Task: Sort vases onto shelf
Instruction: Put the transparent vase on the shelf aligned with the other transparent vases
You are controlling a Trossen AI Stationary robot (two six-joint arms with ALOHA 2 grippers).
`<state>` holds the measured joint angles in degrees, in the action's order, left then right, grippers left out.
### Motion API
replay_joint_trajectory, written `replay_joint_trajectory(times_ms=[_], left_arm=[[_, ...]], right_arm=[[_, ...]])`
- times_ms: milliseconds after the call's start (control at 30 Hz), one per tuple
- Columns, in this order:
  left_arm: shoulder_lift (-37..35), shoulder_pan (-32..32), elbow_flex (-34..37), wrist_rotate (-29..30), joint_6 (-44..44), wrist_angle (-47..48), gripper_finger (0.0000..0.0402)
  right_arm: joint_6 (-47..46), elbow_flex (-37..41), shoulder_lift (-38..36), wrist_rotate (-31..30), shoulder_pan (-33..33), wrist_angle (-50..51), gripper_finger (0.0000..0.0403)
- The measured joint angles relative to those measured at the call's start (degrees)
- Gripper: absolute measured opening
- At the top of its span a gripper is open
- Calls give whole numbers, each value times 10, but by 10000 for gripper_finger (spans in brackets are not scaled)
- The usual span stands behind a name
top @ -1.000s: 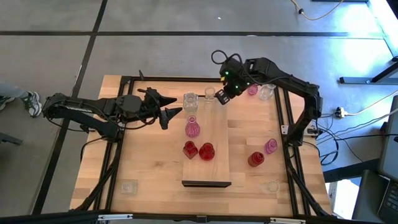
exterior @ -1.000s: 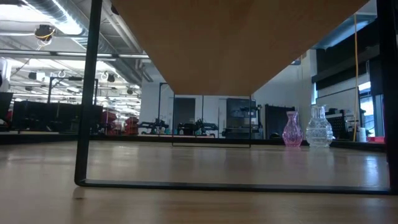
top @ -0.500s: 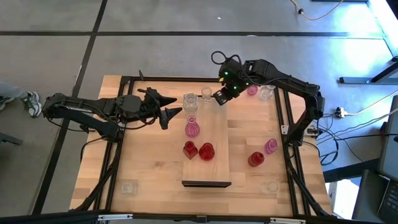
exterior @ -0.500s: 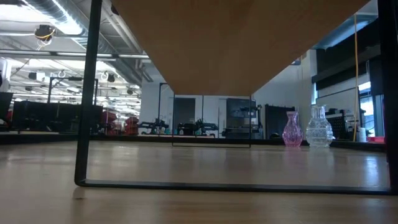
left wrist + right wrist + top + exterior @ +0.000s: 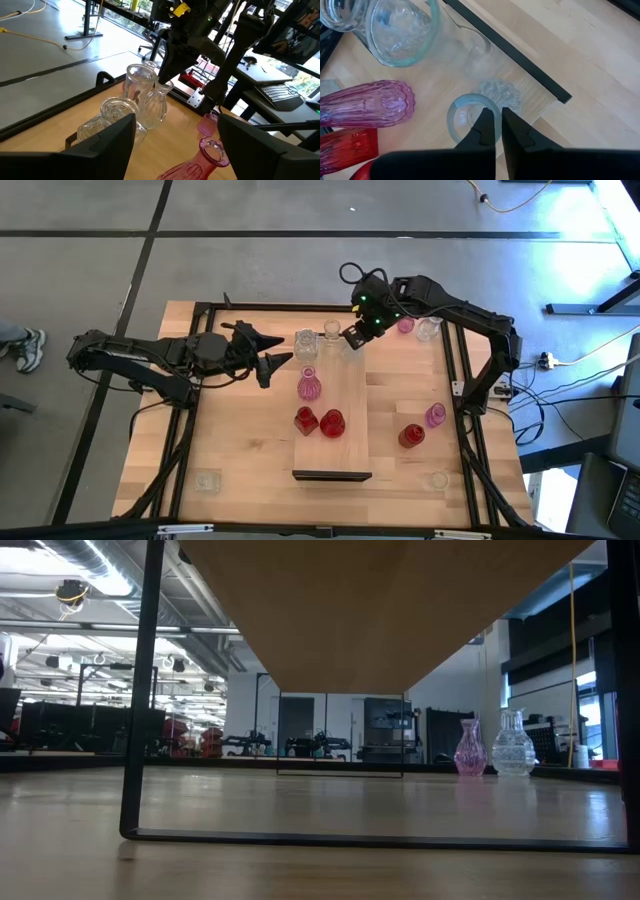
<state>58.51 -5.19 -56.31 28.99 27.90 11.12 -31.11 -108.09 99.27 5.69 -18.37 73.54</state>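
The shelf [image 5: 340,395] is a long light-wood board in the middle of the table. On it stand two clear vases [image 5: 306,342] at its far end, a pink vase [image 5: 309,386] and two red vases [image 5: 318,422]. My right gripper [image 5: 352,338] reaches down at the far end, shut on a small clear vase [image 5: 332,332]. My left gripper [image 5: 272,351] hovers open left of the shelf and points toward the clear vases, with nothing between its fingers [image 5: 100,145]. My right gripper pinches the small clear vase's rim [image 5: 496,109] between its two fingers, one finger over the mouth and one outside. The fingers come from above, slanting in from the table's far right. The vase [image 5: 158,102] stands upright at the shelf's far end.
Off the shelf, a pink vase [image 5: 405,325] and a clear vase [image 5: 428,328] stand at the far right. A red one [image 5: 411,436] and a pink one [image 5: 435,415] stand right of the board. Squat clear ones [image 5: 207,480] [image 5: 437,480] sit near the front corners.
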Motion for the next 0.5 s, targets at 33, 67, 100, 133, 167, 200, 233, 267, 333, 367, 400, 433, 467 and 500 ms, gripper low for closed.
replay_joint_trajectory(times_ms=[33, 67, 100, 133, 167, 200, 233, 267, 333, 367, 400, 433, 467, 500], left_arm=[[0, 0, 0, 2, 0, 0, 275], [0, 0, 0, 2, 0, 0, 275], [0, 0, 0, 3, -1, 0, 275], [0, 0, 0, 3, -3, 0, 275], [0, 0, 0, 4, -5, 0, 275], [0, 0, 0, 4, -7, 0, 275], [0, 0, 0, 4, -11, 0, 275], [0, 0, 0, 4, -14, 0, 275], [0, 0, 0, 5, -15, 0, 275], [0, 0, 0, 5, -15, 0, 275], [0, 0, 0, 5, -15, 0, 275], [0, 0, 0, 5, -15, 0, 275], [0, 0, 0, 5, -15, 0, 275], [0, 0, 0, 5, -15, 0, 275]], right_arm=[[1, 0, -2, 0, 0, 1, 1], [2, 1, -2, -1, 0, 3, 1], [3, 1, -2, -1, 0, 4, 1], [3, 1, -3, -1, 0, 5, 1], [3, 1, -4, -1, 0, 7, 1], [4, 1, -5, -3, 0, 11, 1], [5, 1, -5, -6, 0, 15, 1], [5, 1, -6, -7, 0, 15, 1], [6, 1, -6, -6, 0, 11, 1], [8, 1, -6, -6, 0, 12, 1], [10, 1, -6, -6, 0, 12, 1], [11, 1, -6, -6, 0, 11, 1], [11, 1, -6, -5, 0, 10, 1], [11, 1, -6, -4, 0, 10, 1]])
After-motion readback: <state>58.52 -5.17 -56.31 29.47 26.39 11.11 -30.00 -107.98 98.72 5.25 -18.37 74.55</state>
